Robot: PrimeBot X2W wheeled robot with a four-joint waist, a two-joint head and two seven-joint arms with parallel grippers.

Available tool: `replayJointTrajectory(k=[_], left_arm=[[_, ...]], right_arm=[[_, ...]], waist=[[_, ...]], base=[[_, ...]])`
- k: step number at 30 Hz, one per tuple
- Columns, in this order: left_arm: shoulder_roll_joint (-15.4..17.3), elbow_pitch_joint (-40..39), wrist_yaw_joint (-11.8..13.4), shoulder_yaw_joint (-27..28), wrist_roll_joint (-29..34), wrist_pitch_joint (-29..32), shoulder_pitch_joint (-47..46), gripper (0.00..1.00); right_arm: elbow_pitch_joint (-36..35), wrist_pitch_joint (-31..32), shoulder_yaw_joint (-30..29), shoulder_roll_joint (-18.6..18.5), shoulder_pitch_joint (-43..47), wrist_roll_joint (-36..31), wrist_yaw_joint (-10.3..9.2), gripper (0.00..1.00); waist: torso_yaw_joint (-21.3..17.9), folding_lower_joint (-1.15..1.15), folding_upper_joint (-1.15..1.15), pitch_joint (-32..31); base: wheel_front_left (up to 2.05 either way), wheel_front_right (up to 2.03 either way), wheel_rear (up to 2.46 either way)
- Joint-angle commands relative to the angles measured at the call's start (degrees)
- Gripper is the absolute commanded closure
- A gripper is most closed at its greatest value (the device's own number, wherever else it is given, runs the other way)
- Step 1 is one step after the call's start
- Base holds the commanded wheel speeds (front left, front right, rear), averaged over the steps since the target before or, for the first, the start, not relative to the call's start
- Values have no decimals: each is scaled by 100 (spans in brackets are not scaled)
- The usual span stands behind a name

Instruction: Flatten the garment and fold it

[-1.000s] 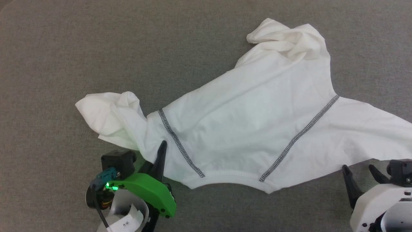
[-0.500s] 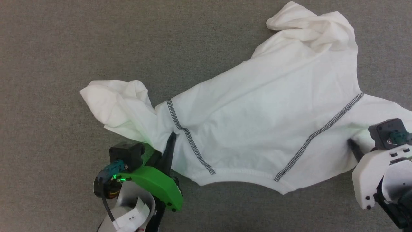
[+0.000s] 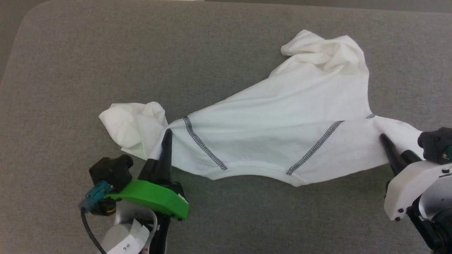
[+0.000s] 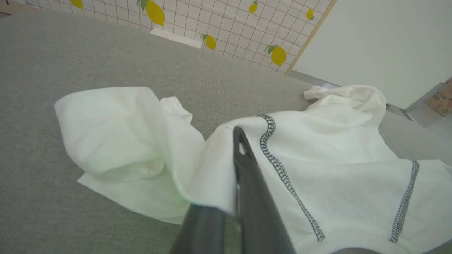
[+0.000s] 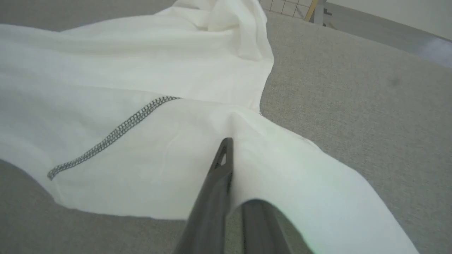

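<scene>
White shirt (image 3: 282, 123) lies on a grey cloth table (image 3: 106, 53). Its long axis runs left to right across the middle of the head view, sleeve to sleeve. The neckline faces the bottom edge of the frame. The body tapers toward the upper right, where its end is bunched. One sleeve is crumpled at centre left and the other reaches the right edge. Two dark zigzag seams (image 3: 203, 146) slant up and outward from the neckline.

The left gripper (image 3: 166, 135), at lower left, is closed on the shoulder cloth just beside the left-hand seam, one finger over it and the other under. The right gripper (image 3: 386, 143), at lower right, pinches the opposite shoulder the same way.

A white label (image 3: 129, 243) on the left arm bears print too small to read. In the left wrist view a far wall (image 4: 229, 24) shows a grid printed with lemons.
</scene>
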Motion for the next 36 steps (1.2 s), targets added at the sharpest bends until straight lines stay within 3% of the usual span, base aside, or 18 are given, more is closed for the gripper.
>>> replayJointTrajectory(k=[1,8,14,19,30,36], left_arm=[[31,-64,37,66,-55,-52,23,100],[294,-287,38,192,22,143,-315,100],[389,-396,52,224,12,557,-1068,100],[460,-265,70,260,29,937,-1971,100],[918,726,-285,213,-7,2020,-4047,100],[1096,1152,-230,357,-24,2429,-4939,100]], right_arm=[[-38,-176,-76,86,-36,58,-8,100],[81,-1102,-387,328,-540,-27,-8,100],[228,-1444,-216,238,-1317,-113,-8,100],[493,-1450,74,34,-2132,-143,-8,100],[1556,-1135,819,-479,-4237,-76,-8,100],[2162,-1063,1121,-678,-5272,-94,-8,100]], waist=[[-221,-1,0,-425],[-432,-1,0,-944],[-528,-1,0,-1309],[-553,-1,0,-1536],[-574,-1,0,-1603],[-611,-1,0,-1500]], base=[[0,0,0],[0,0,0],[0,0,0],[0,0,0],[0,0,0],[0,0,0]])
